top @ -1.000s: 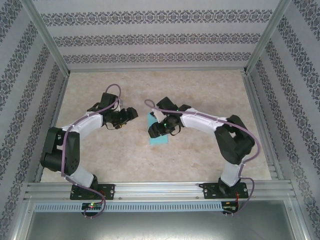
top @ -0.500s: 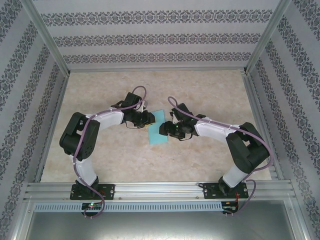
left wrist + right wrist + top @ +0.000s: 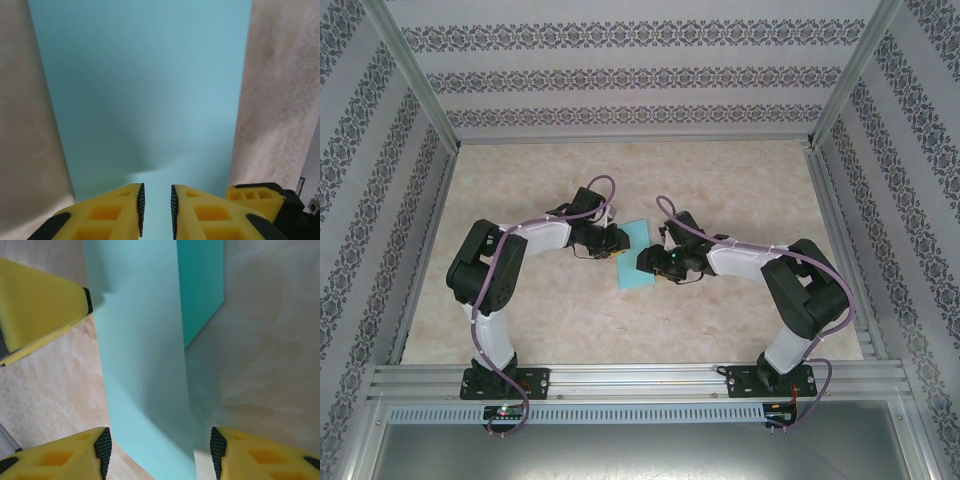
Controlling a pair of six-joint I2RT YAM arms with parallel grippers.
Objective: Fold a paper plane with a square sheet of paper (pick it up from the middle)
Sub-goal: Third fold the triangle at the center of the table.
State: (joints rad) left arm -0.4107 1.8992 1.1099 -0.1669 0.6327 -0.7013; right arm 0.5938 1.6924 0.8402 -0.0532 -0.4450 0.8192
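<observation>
The desk [image 3: 520,330] carries the square sheet of paper [image 3: 636,279] at mid-frame. My left gripper [image 3: 156,189] has swung in and its jaws have narrowed to a slit over the sheet. The pick-up looks begun, but I cannot tell if it pinches. The right wrist view adds a raised flap that the overhead view flattens, with my right gripper [image 3: 159,434] jaws open astride it.
</observation>
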